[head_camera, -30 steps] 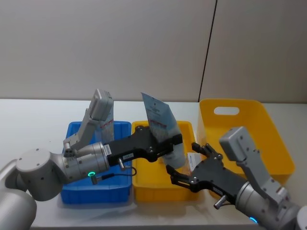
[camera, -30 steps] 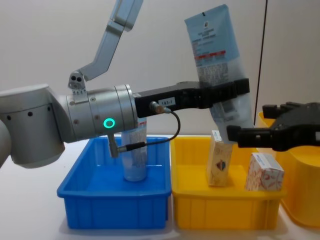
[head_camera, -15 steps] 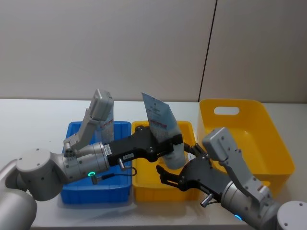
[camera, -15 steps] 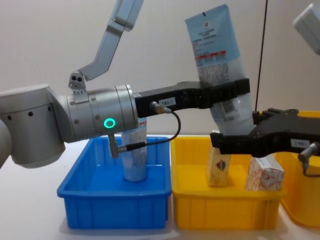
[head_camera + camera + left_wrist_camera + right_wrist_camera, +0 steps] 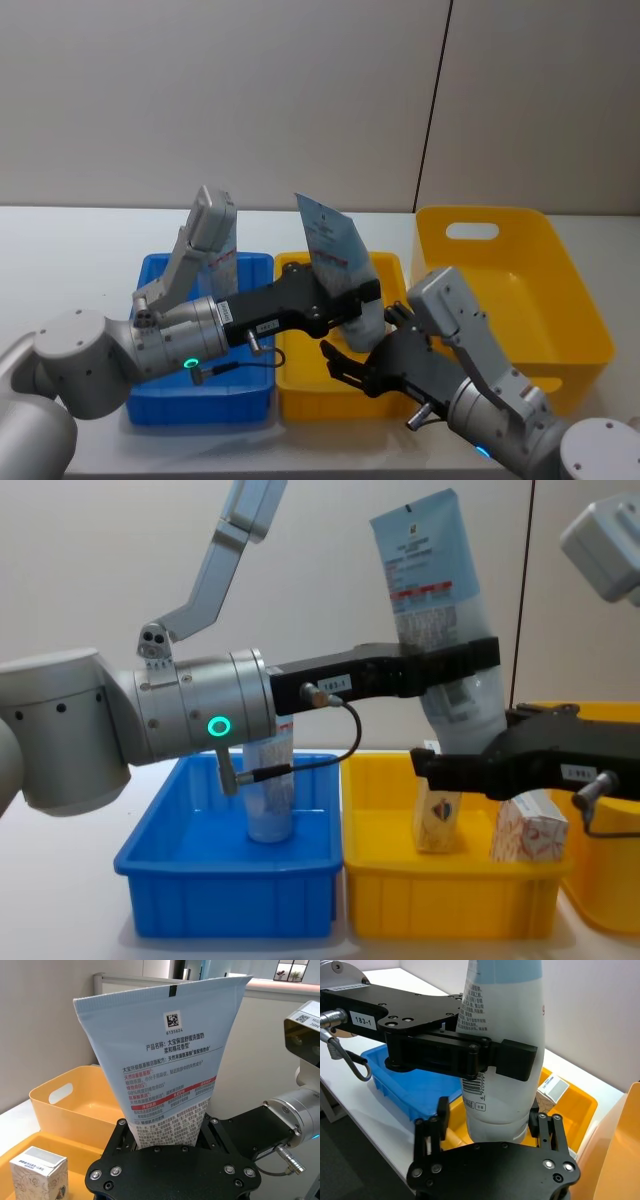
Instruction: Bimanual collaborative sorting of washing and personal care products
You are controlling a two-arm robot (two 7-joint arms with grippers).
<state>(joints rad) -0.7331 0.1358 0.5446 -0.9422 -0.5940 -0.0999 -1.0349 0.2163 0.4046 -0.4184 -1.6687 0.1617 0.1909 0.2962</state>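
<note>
A pale-blue squeeze tube (image 5: 335, 250) (image 5: 430, 570) is held tilted in the air over the small yellow bin (image 5: 300, 392), flat end up. My left gripper (image 5: 350, 300) (image 5: 450, 675) (image 5: 167, 1125) is shut on its middle. My right gripper (image 5: 360, 335) (image 5: 465, 745) (image 5: 490, 1120) is open just below, one finger on each side of the tube's (image 5: 502, 1060) cap end. A second tube (image 5: 268, 790) stands in the blue bin (image 5: 220, 900). In the small yellow bin stand a box with a blue-red emblem (image 5: 440, 815) and an orange-patterned box (image 5: 528, 830).
A large yellow bin (image 5: 520, 260) with a handle slot sits to the right of the small one. The three bins stand side by side near the table's front edge. My left arm stretches across above the blue bin (image 5: 160, 270).
My right gripper has moved left to the held tube, and its open fingers now flank the tube's lower end. The left arm and tube have stayed still.
</note>
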